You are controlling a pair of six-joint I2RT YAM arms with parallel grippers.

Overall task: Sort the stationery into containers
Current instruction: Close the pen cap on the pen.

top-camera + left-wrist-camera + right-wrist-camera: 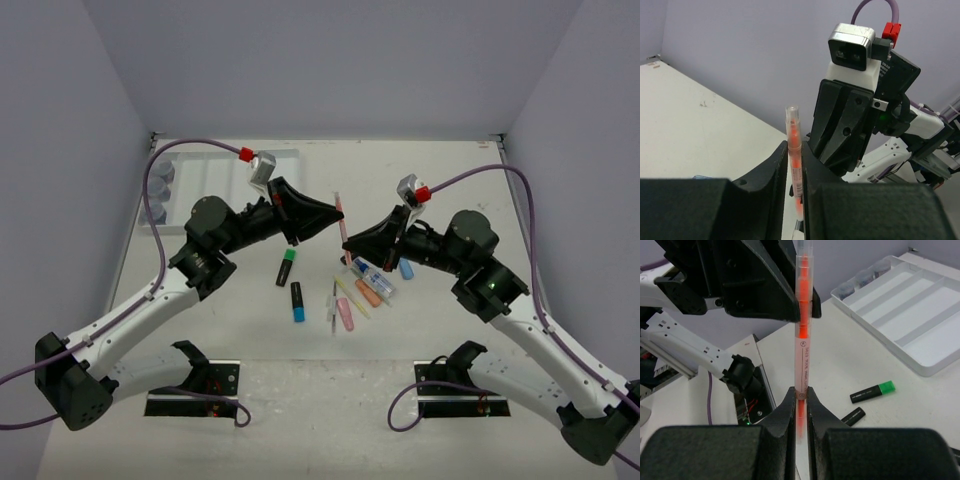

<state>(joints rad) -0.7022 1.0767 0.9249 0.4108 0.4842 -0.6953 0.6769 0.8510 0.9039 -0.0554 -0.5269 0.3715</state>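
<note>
– Stationery lies mostly loose in mid-table: a black highlighter with a green cap [872, 392], a black highlighter with a blue cap [297, 303], a pink eraser [345, 316], an orange eraser [368, 293], a blue eraser [406, 268] and a small clear glue bottle [374, 279] sit close together on the white table [320, 425] between our two arms. Where is the pen?
– We hold the thin clear plastic pen with orange-red ink [802, 350] in the air above that cluster. Our right gripper [800, 400] pinches one part of the barrel. Our left gripper [795, 170] presses on it from both sides farther along, and the pen's free end sticks out past those fingers.
– What room do we have?
– Pale purple walls [330, 60] close the table on the left, right and far sides. Bare surface shows beyond the pen toward the far wall, and near us between the arm bases.
– And the containers?
– The white rectangular plastic tray with long parallel compartments [935, 335] sits in the far left corner. Three round grey-blue pots [865, 277] stand in a row in its end compartment, the leftmost in the top view.
– How do our views differ?
– From above, our left arm covers part of the tray, while the right wrist view shows its dividers and pots plainly. Only the top view shows all the erasers and glue. The left wrist view gives the pen and the right gripper's black body.
</note>
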